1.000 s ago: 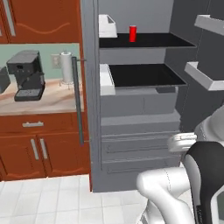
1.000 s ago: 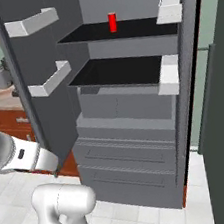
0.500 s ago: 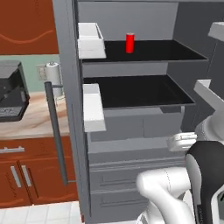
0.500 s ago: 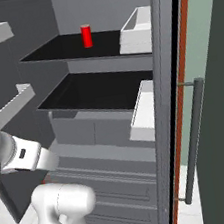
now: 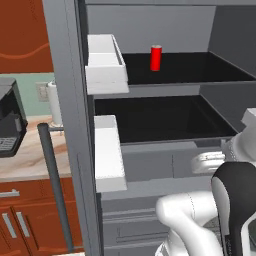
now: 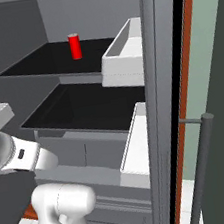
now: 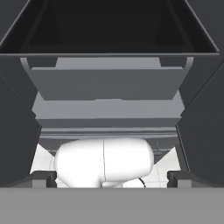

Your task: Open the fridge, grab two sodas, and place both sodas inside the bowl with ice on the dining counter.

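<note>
Our gripper (image 7: 112,177) has its jaws spread wide and holds nothing, facing the fridge's (image 5: 70,90) lower drawers (image 7: 109,83). From left to right in the left base view we see a coffee machine (image 5: 10,125) on the wall counter (image 5: 27,160), the open door's bar handle (image 5: 54,185), two white door bins (image 5: 105,62), then one soda can (image 5: 156,58) upright on the top black shelf (image 5: 195,67).

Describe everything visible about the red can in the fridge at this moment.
The small red cylindrical soda can has a silvery top and a plain, unlabelled body. It stands upright and alone around the middle of the open grey fridge's black upper shelf, beside the white door bin. Only the shelf touches it. The right base view shows the same.
</note>
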Controlling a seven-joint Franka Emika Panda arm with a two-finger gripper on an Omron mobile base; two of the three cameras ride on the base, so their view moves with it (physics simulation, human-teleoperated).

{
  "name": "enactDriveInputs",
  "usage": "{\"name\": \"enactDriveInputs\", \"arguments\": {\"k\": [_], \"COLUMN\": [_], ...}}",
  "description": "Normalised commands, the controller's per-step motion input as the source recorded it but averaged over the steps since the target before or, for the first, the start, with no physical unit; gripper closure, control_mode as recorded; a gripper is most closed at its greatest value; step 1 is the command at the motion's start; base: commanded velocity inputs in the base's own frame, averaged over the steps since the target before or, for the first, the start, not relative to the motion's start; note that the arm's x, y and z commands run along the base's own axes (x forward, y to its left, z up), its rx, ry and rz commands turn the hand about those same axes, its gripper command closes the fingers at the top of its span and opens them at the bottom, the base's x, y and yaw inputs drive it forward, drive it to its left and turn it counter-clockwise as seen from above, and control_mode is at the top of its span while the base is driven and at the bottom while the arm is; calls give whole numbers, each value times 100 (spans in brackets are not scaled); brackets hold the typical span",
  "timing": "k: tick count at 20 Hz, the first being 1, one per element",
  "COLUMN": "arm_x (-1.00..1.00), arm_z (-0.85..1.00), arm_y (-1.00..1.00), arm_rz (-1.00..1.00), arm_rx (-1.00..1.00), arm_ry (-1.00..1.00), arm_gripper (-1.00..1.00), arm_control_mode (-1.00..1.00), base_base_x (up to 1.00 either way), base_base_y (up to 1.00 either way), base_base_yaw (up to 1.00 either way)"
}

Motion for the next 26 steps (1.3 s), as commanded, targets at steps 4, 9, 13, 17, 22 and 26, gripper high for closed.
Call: {"name": "enactDriveInputs", "arguments": {"k": [4, 9, 13, 17, 22, 26], "arm_x": [0, 0, 27, 2, 6, 12], "arm_z": [0, 0, 0, 4, 44, 68], "arm_y": [0, 0, -13, -7, 6, 11], "arm_rz": [0, 0, 6, 11, 10, 2], "arm_rx": [0, 0, 11, 16, 10, 1], "arm_ry": [0, 0, -26, -34, -37, -33], "arm_gripper": [-100, -100, -100, -100, -100, -100], "arm_control_mode": [100, 100, -100, -100, -100, -100], "base_base_x": [88, 78, 0, 0, 0, 0], "base_base_y": [-17, -21, 0, 0, 0, 0], "base_base_yaw": [0, 0, 0, 0, 0, 0]}}
